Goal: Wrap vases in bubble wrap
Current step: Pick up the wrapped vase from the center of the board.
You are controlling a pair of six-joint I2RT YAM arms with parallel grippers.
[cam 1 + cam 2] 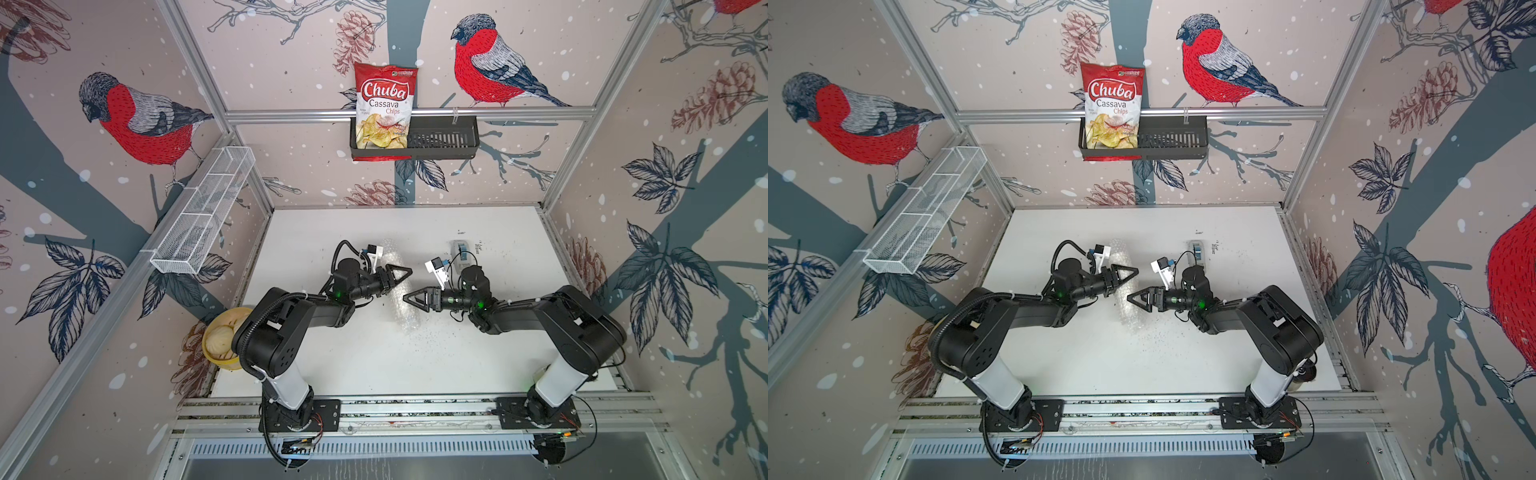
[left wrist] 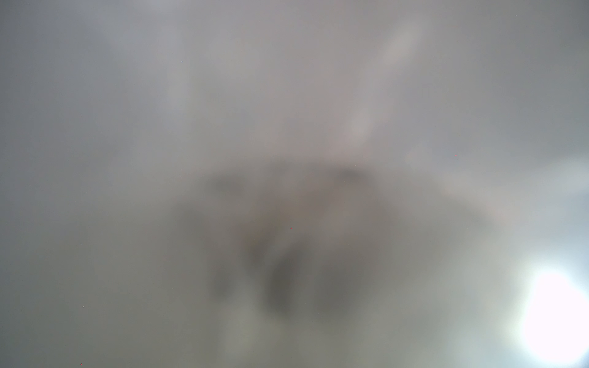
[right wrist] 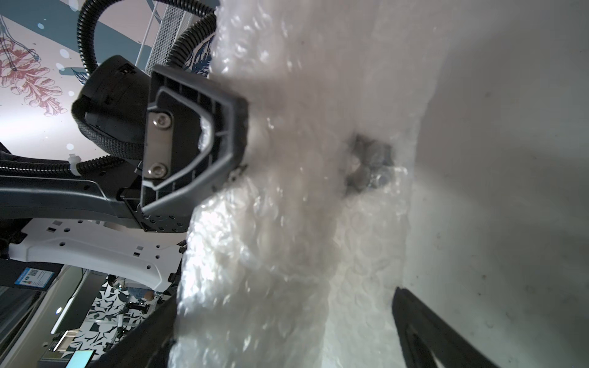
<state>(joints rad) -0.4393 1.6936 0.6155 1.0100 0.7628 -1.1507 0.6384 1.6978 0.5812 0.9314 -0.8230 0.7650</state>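
top view: left arm [image 1: 286, 320] at wrap [image 1: 401, 309]

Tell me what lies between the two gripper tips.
The bubble wrap, bunched into a strip, lies between the left gripper and the right gripper; it shows in both top views and the right wrist view.

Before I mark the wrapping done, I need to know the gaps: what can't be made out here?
Vase: in no view; the bubble wrap may cover it.
Left wrist view: all blur; something sits too close.
Left gripper tips: buried in the wrap in the right wrist view; what they pinch is hidden.
Tape dispenser: partly behind the right arm in both top views.
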